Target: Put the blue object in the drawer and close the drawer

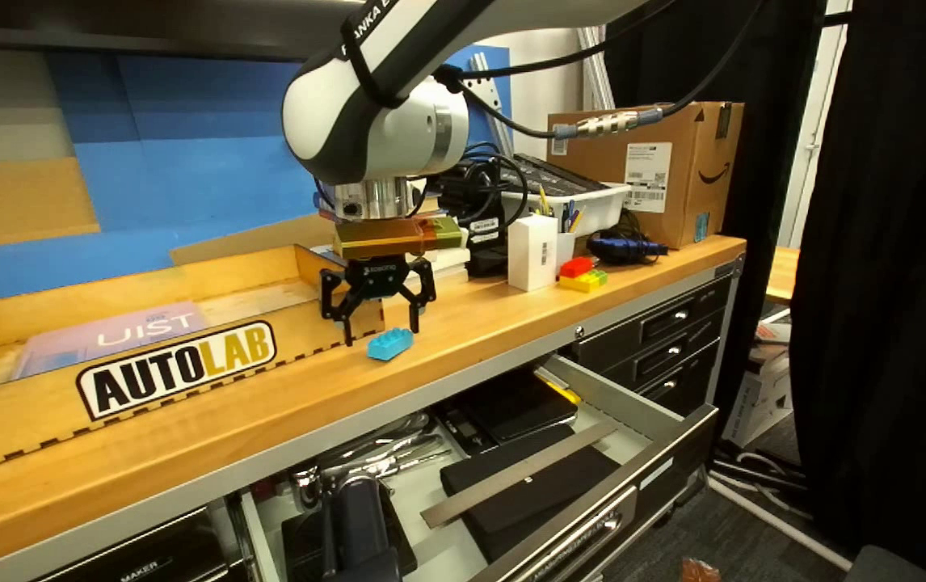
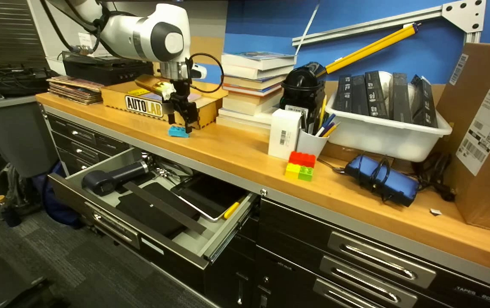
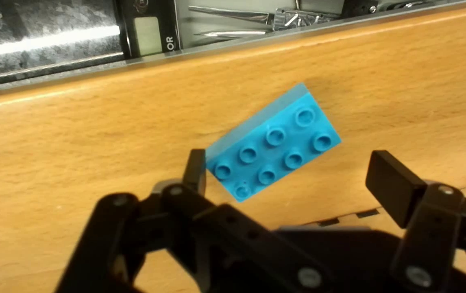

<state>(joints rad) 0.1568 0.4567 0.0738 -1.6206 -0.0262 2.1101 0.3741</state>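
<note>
Spread gripper [image 1: 381, 332] hovering over blue block [image 3: 273, 145]

With its jaws standing well apart, the gripper is hanging low over the block, which is lying on the bench [image 1: 463, 319] between the front edge and the AUTOLAB tray [image 1: 27, 416]. In the wrist view, a corner of the block is meeting one jaw's outline; whether they are touching is hard to tell. Below, the drawer [image 2: 72, 197] is standing pulled out, a long strip [image 1: 519, 473] lying across a flat black item [image 1: 532, 511] inside. Farther along the bench, in both exterior views, red, yellow and green bricks [image 2: 300, 166] are sitting beside a white box [image 2: 284, 133].
</note>
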